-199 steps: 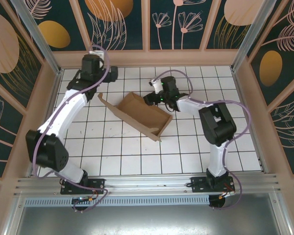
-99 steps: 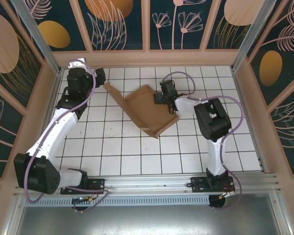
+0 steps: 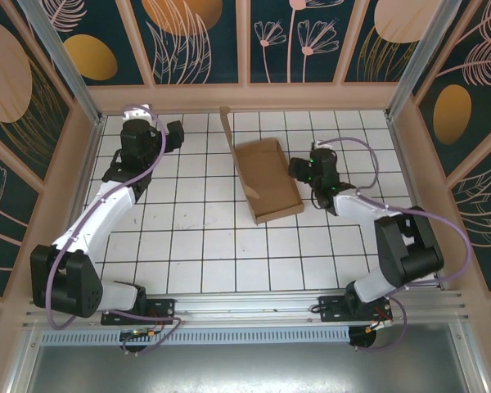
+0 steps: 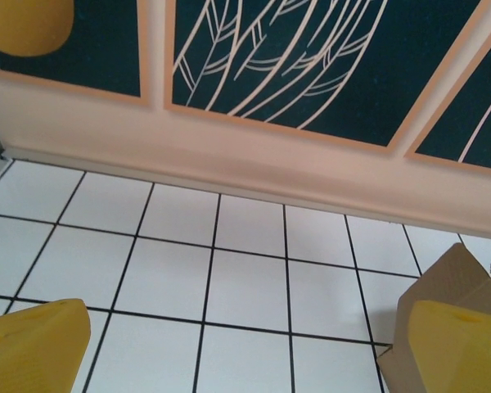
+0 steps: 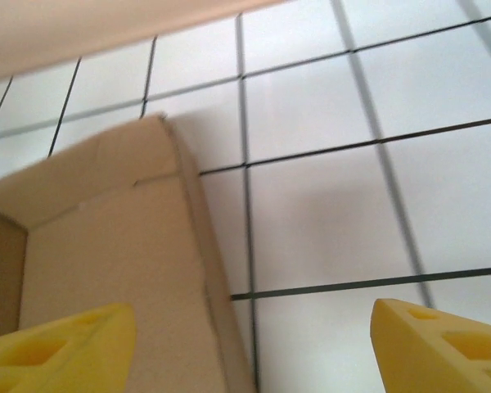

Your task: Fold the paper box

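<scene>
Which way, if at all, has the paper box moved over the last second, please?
Yes. The paper box has swung round and shifted right, its far end now nearer the back wall.

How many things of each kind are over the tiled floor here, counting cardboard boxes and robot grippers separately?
paper box: 1
grippers: 2 (left gripper, right gripper)
Total: 3
</scene>
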Robot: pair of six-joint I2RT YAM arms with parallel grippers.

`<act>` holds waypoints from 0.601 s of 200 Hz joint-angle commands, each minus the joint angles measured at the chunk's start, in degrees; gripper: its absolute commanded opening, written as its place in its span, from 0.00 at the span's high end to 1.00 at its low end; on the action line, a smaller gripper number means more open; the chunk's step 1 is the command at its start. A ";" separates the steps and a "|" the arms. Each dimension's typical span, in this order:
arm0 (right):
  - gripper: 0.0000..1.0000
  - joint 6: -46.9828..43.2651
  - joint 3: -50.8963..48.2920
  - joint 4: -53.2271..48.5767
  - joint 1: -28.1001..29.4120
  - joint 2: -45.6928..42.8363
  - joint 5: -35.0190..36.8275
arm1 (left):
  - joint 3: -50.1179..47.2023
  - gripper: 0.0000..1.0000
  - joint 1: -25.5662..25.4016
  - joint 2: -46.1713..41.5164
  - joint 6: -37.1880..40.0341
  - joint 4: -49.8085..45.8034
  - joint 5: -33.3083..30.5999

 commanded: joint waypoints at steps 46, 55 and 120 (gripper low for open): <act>0.30 3.39 -7.88 -3.46 -2.20 -2.38 -0.10 | -4.36 0.01 0.25 0.25 -3.50 4.75 0.83; 0.30 3.98 -8.55 -3.15 -0.41 -2.33 -0.76 | -4.74 0.01 0.34 0.12 -4.58 6.31 0.80; 0.31 8.45 -7.35 0.71 15.07 2.43 -4.83 | -6.02 0.01 0.45 -3.61 -7.42 4.38 -9.13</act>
